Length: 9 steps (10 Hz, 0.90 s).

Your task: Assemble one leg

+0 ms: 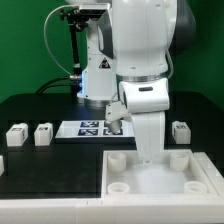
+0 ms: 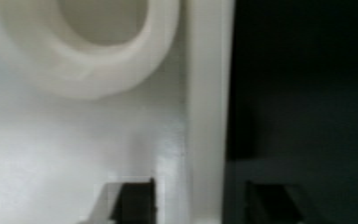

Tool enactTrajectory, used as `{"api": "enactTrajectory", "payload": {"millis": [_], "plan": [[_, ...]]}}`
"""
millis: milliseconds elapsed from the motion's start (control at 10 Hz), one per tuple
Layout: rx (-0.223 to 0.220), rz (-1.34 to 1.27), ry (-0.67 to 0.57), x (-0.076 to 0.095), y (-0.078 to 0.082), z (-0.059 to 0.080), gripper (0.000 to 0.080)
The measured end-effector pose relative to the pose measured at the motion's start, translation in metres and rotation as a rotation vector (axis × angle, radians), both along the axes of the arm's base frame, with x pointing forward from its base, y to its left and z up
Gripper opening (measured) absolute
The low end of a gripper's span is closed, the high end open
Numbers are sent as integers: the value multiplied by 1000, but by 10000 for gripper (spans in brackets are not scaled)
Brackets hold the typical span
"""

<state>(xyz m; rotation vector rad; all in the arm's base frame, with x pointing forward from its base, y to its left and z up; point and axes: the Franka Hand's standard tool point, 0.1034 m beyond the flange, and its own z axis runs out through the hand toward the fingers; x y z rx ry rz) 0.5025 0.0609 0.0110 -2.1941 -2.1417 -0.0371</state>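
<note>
Three legs show in the exterior view, small white blocks with tags: two on the exterior view's left (image 1: 15, 133) (image 1: 42, 132) and one on the right (image 1: 181, 130). My gripper (image 1: 148, 152) is down at the back edge of the large white tray (image 1: 130, 195). In the wrist view, my gripper (image 2: 202, 196) straddles the tray's upright edge wall (image 2: 208, 100), with one dark finger (image 2: 137, 202) inside the tray and the other (image 2: 268, 204) outside over the black table. The jaws look open around that wall. It holds no leg.
The marker board (image 1: 85, 128) lies behind the tray, left of my gripper. A round corner socket (image 2: 87, 40) of the tray is close to the fingers. A small white piece (image 1: 2, 164) lies at the exterior view's left edge. The arm's base stands behind.
</note>
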Motion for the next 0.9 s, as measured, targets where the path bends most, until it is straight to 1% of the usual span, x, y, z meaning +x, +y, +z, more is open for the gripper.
{"api": "enactTrajectory", "payload": {"millis": [100, 200, 300, 400, 700, 800, 900], "plan": [[0, 0, 0, 0, 0, 0, 423], [0, -1, 1, 0, 0, 0, 557], [0, -1, 1, 0, -1, -1, 557], [0, -1, 1, 0, -1, -1, 630], [-1, -2, 2, 0, -1, -1, 649], [-2, -29, 1, 0, 0, 2, 649], [-12, -114, -6, -1, 6, 17, 649]]}}
